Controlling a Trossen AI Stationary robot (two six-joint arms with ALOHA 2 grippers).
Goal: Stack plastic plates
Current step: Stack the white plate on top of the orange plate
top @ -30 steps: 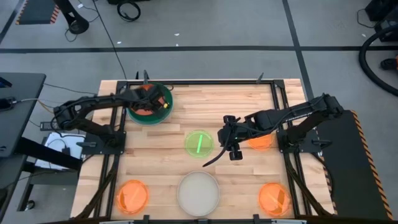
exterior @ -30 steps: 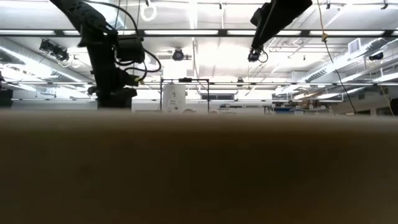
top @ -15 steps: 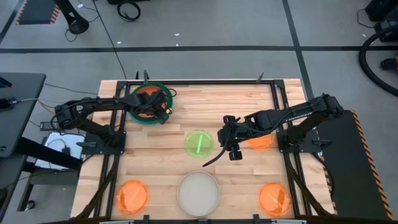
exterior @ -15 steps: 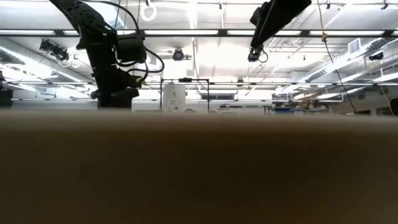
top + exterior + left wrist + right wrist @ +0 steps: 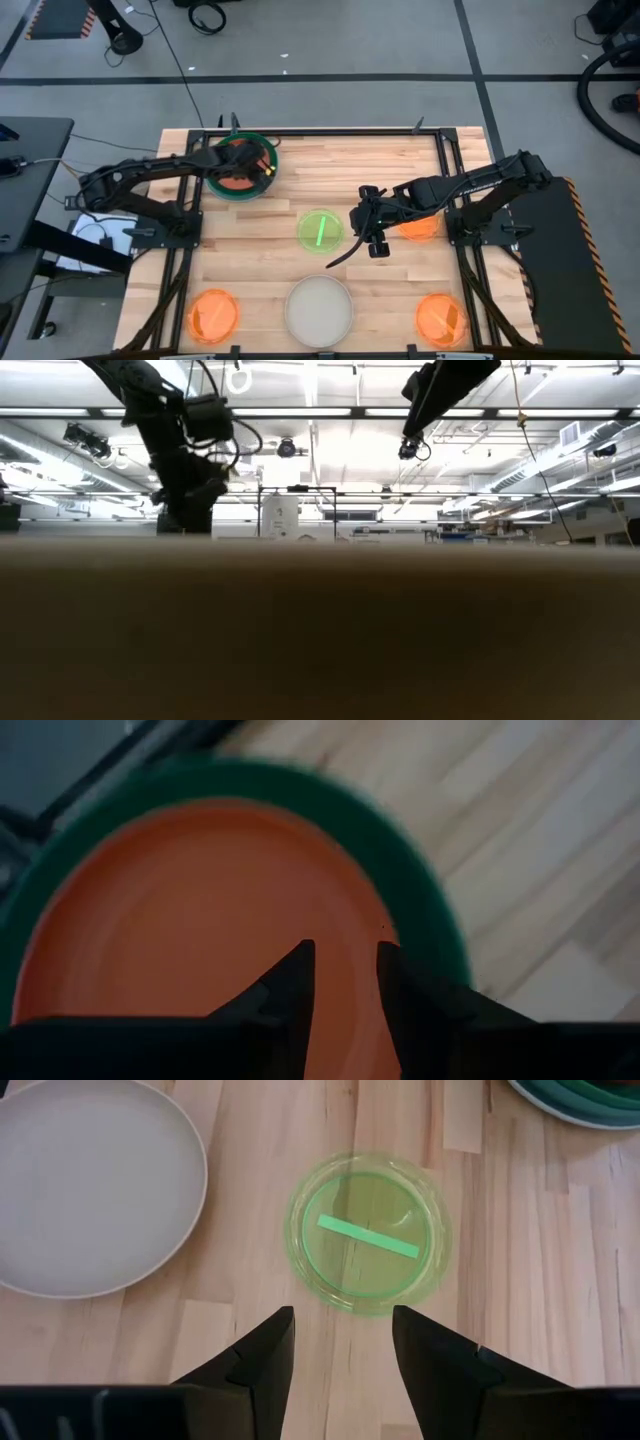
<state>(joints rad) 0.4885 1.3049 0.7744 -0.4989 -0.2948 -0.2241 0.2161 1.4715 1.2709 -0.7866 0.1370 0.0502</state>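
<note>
Left gripper (image 5: pixel 340 970), fingers narrowly parted, above smooth round red plate (image 5: pixel 190 920) nested in green plate (image 5: pixel 420 890). Right gripper (image 5: pixel 340 1340) open; translucent neon disc (image 5: pixel 367 1233) just ahead.

Light wooden plank table (image 5: pixel 300 170) in a black frame. Sitting on it: dark-green plastic plate (image 5: pixel 243 190) at the far left, small neon-green translucent plate (image 5: pixel 320 231) mid-table, cream plate (image 5: pixel 320 311) up front, three small orange translucent plates (image 5: pixel 213 315).

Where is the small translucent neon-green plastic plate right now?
High view: the neon-green plate lies mid-table, just left of the right gripper, above the cream plate.
</note>
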